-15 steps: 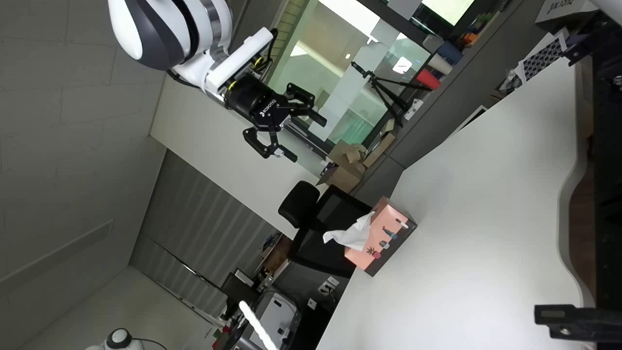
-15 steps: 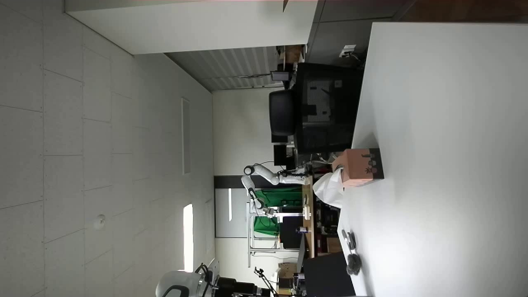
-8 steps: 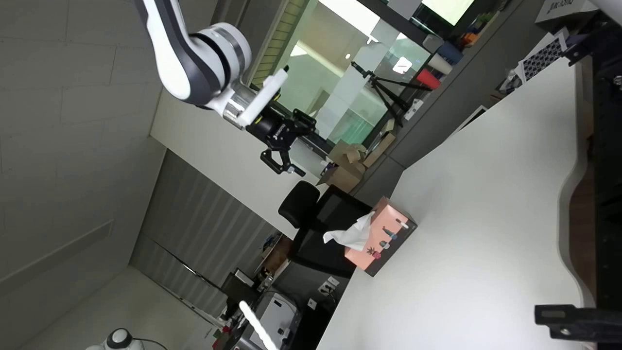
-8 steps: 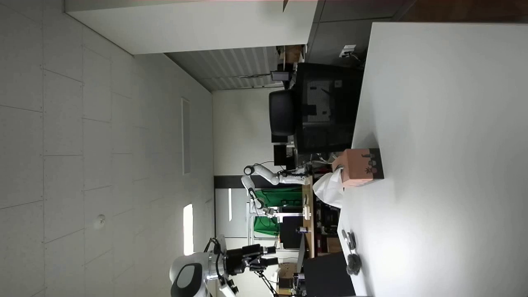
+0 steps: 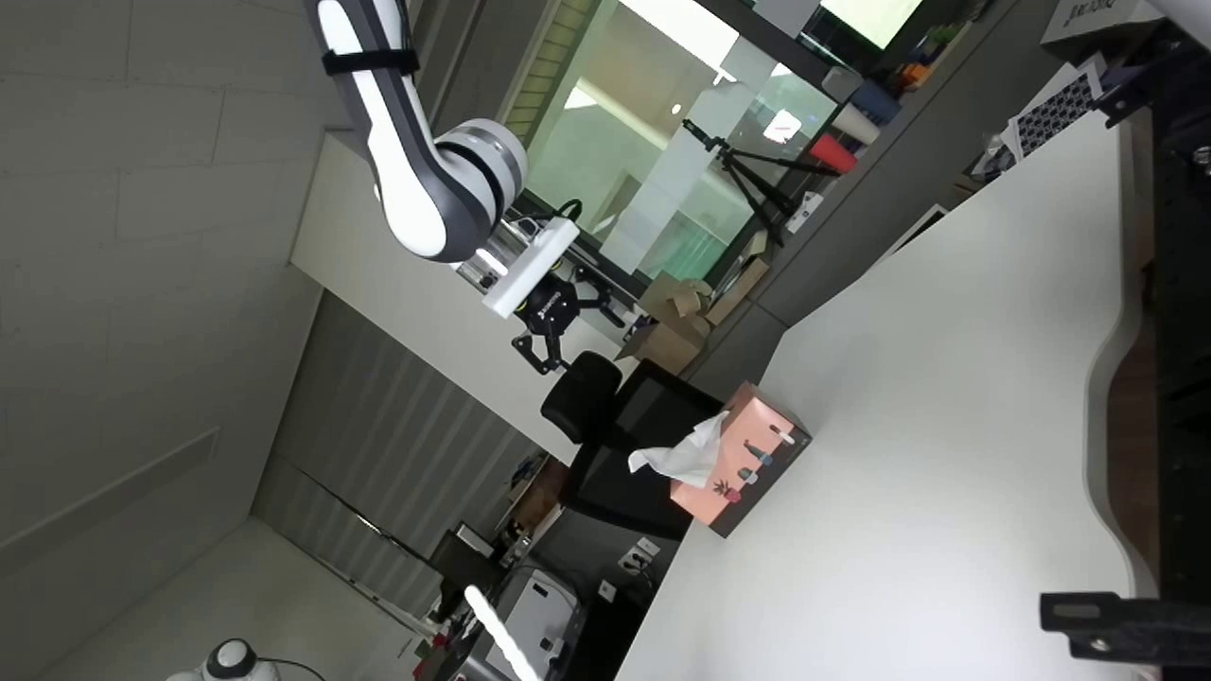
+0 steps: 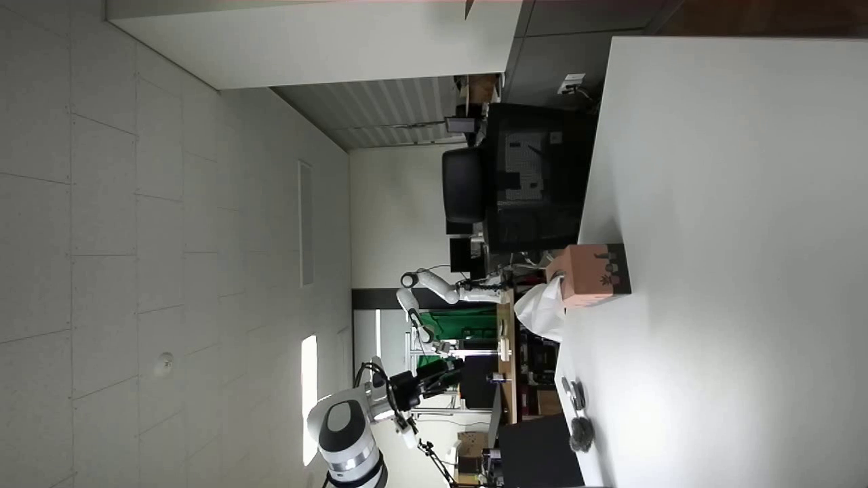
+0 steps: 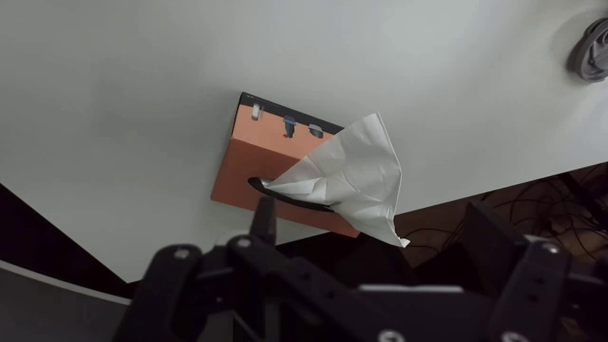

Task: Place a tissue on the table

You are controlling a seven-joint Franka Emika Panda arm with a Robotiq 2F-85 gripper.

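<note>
A white tissue (image 7: 361, 175) sticks up out of the slot of an orange tissue box (image 7: 256, 161) with a dark base and plant pictures. The box stands on the white table (image 5: 908, 454) near its edge. Box and tissue show in both exterior views, where the tissue (image 5: 686, 459) also stands clear of the gripper; it shows in an exterior view (image 6: 542, 310) too. My gripper (image 5: 596, 342) is in the air above the box and apart from the tissue. It is open and empty; in the wrist view its fingers (image 7: 371, 207) are spread wide on either side of the tissue's lower end.
A black office chair (image 6: 519, 179) stands by the table edge close to the box. A small grey object (image 6: 581, 434) lies on the table, and a grey coiled item (image 7: 593, 52) shows in the wrist view. A black bracket (image 5: 1126, 626) is at the table's side.
The arm has come down and towards the tissue box, with the gripper tilting over towards it. The gripper stays open. Box and tissue have not moved.
</note>
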